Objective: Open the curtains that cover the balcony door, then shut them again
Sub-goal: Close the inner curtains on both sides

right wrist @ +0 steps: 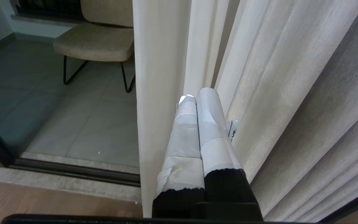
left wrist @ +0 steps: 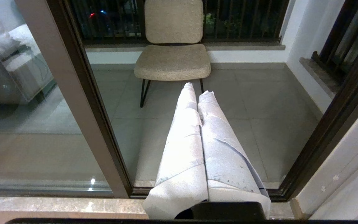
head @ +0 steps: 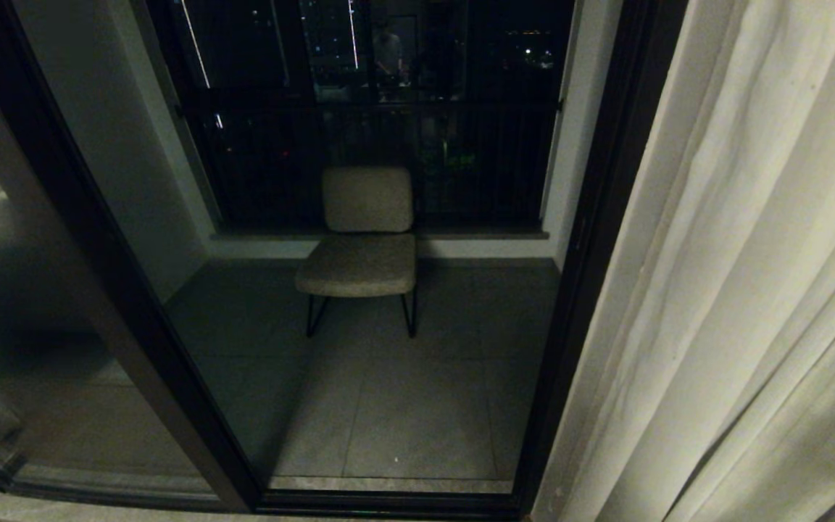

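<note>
Right gripper (right wrist: 196,93) pressed shut, empty, tips among curtains (head: 744,290) bunched at right, top and bottom cut off. Balcony door (head: 591,239) frame left of them. Chair (head: 363,246) centre. Left gripper (left wrist: 199,90) shut, empty.

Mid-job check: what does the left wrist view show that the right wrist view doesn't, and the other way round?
Only the left wrist view shows the left gripper, shut, before the uncovered balcony door, the balcony railing and a reflected bed in the glass. Only the right wrist view shows the curtains close up, with the shut right gripper at their folds. Both show the beige chair and the tiled balcony floor.
</note>
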Robot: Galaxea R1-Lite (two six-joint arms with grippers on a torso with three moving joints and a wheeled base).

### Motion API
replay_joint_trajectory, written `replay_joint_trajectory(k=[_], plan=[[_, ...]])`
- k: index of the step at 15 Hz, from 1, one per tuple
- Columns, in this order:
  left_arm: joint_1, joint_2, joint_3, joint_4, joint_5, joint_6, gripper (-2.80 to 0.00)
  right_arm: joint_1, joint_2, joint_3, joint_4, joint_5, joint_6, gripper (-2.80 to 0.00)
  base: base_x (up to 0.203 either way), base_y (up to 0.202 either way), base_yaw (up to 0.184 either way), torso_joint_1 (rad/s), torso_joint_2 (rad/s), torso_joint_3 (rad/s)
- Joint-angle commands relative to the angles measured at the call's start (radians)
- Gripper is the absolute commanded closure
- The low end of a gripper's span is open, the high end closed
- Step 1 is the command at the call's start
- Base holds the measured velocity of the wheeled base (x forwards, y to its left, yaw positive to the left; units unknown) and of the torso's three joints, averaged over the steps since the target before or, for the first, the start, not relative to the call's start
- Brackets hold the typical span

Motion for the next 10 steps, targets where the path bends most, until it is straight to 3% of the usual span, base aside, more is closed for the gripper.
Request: replay_joint_trajectory(k=[1,10], plan=[[0.000,0.000,0.000,0.000,0.000,0.000,0.00,0.000,-0.014,0.000,0.000,0.001,0.003,0.00,0.000,0.000,0.000,0.000,0.00,0.000],[0.000,0.000,0.000,0.000,0.000,0.000,0.00,0.000,-0.014,0.000,0.000,0.002,0.011,0.00,0.000,0.000,0.000,0.000,0.00,0.000]])
